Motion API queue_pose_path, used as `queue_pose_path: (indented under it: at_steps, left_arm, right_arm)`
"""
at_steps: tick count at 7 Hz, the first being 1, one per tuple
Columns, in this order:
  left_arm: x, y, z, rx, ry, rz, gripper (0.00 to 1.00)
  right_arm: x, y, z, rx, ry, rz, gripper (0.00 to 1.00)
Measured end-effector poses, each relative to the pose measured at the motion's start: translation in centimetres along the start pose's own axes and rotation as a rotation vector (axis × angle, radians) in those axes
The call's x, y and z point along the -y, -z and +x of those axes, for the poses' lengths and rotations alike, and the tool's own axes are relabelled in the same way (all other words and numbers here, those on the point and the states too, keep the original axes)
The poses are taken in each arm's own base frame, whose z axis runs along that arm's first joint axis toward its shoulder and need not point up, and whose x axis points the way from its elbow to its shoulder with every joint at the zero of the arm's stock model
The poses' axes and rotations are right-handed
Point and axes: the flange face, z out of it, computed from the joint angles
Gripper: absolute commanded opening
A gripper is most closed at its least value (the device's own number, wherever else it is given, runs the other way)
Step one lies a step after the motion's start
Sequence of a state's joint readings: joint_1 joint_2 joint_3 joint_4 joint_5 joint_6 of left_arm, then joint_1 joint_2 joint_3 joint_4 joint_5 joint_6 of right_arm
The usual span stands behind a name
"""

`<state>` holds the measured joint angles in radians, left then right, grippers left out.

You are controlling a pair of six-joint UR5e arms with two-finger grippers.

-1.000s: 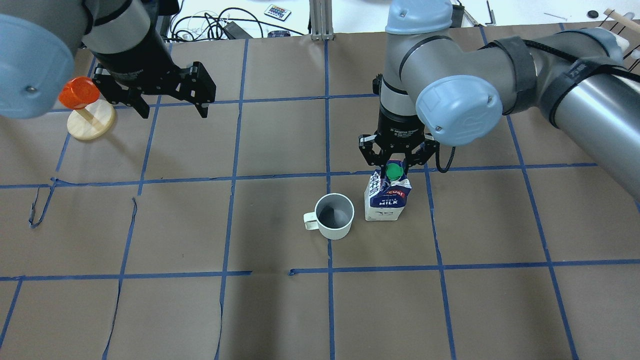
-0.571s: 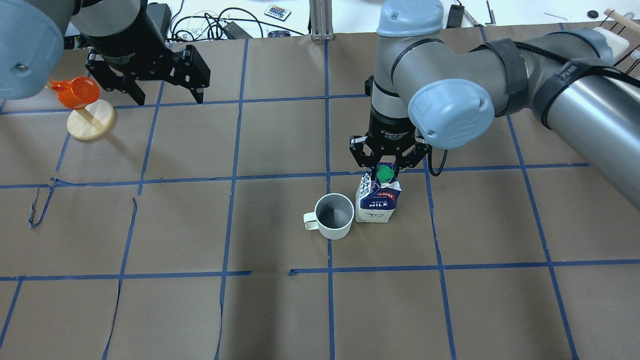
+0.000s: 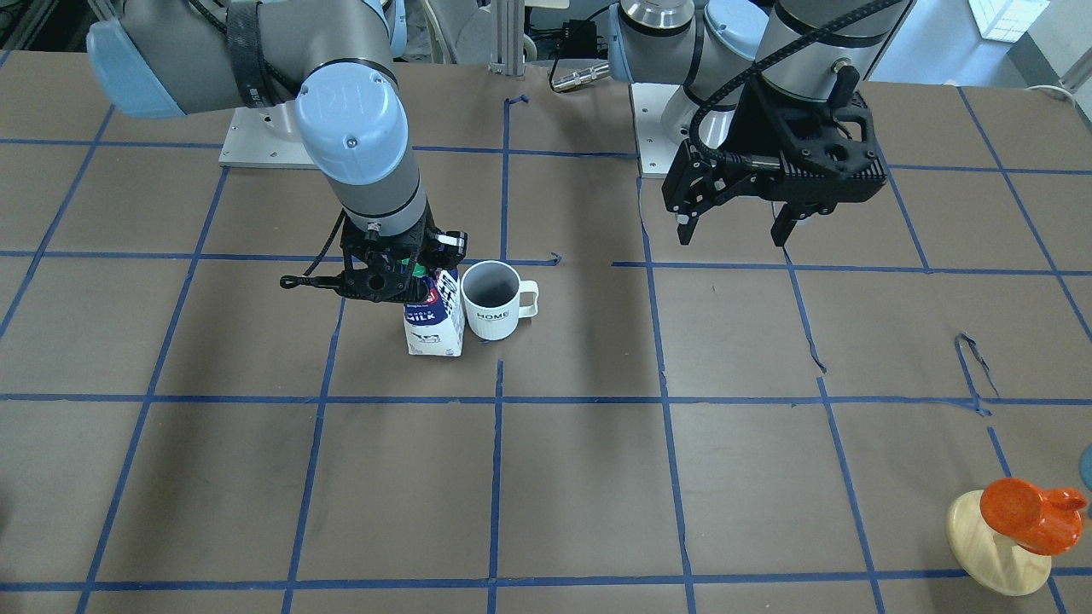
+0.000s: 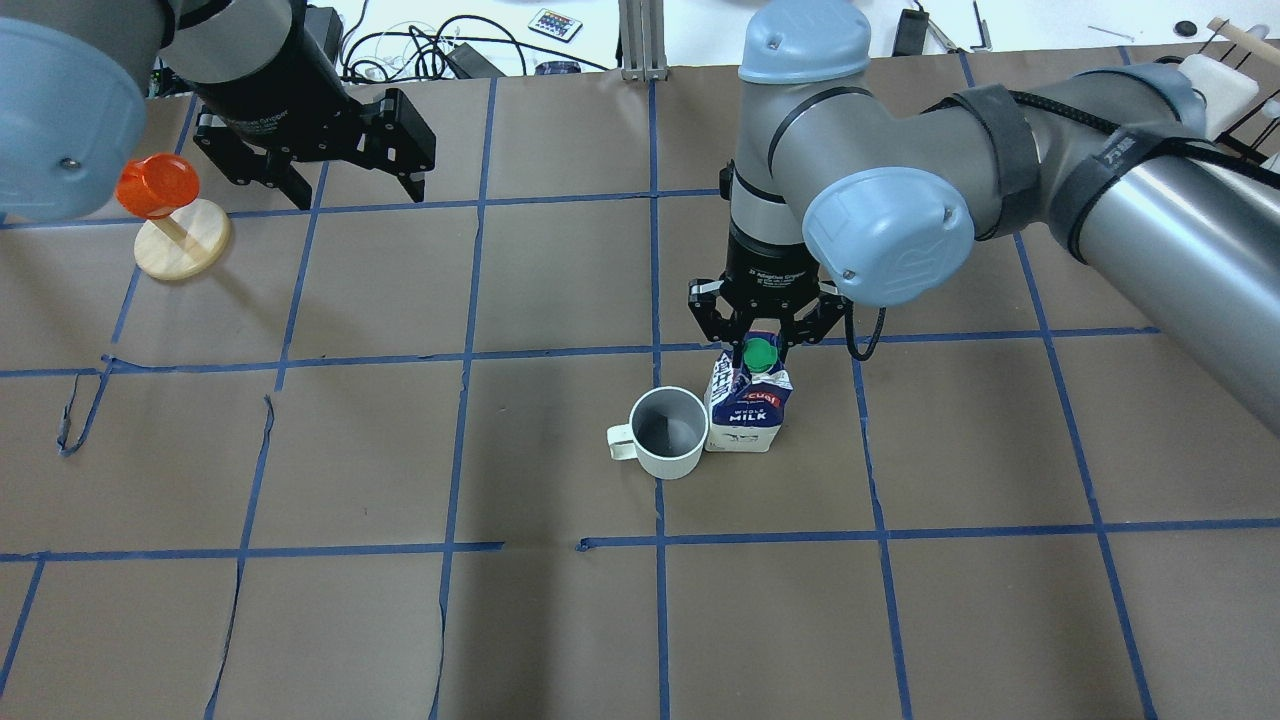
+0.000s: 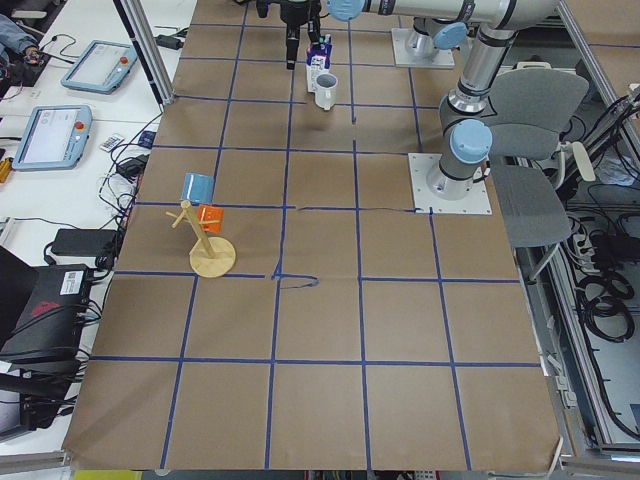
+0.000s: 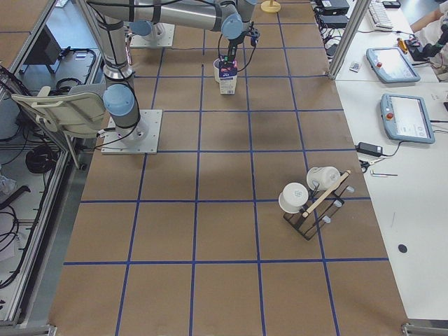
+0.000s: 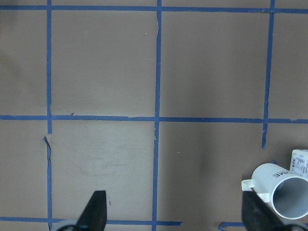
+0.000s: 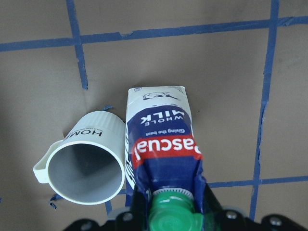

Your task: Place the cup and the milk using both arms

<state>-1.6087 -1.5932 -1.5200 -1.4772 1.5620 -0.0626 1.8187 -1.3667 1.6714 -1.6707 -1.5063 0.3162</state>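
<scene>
The white "HOME" cup [image 4: 670, 432] stands upright on the brown table, handle toward the left arm's side. The blue-and-white milk carton [image 4: 745, 410] stands upright right beside it, touching or almost touching its wall. My right gripper [image 4: 757, 345] is shut on the carton's gable top by the green cap. The right wrist view shows carton [image 8: 163, 139], cup [image 8: 91, 163] and gripper [image 8: 168, 211]. The front view shows cup [image 3: 490, 300], carton [image 3: 433, 320] and right gripper [image 3: 401, 281]. My left gripper [image 4: 360, 198] is open and empty, raised at the back left, far from both.
An orange cup on a wooden peg stand [image 4: 182, 245] sits at the far left, close to the left arm. A rack with white mugs [image 6: 308, 196] stands at the table's right end. Cables [image 4: 430, 50] lie beyond the far edge.
My right gripper has carried the milk carton leftward until it stands against the cup. My left gripper has moved slightly toward the far edge, still open.
</scene>
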Motion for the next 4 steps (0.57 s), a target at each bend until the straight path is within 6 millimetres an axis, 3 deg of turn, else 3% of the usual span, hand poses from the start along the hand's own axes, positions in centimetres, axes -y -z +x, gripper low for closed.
queue_pose_path:
  at_steps: [1, 2, 4]
  left_arm:
    - [0.01, 0.01, 0.00, -0.001, -0.004, 0.003, 1.00]
    - [0.00, 0.02, 0.01, -0.001, -0.007, 0.003, 1.00]
    - [-0.07, 0.06, 0.07, -0.001, -0.009, 0.004, 1.00]
  right_arm:
    - [-0.03, -0.11, 0.00, -0.002, -0.002, -0.005, 0.95]
    - [-0.01, -0.04, 0.01, -0.004, -0.002, -0.002, 1.00]
    - [0.01, 0.48, 0.14, -0.010, 0.001, 0.010, 1.00]
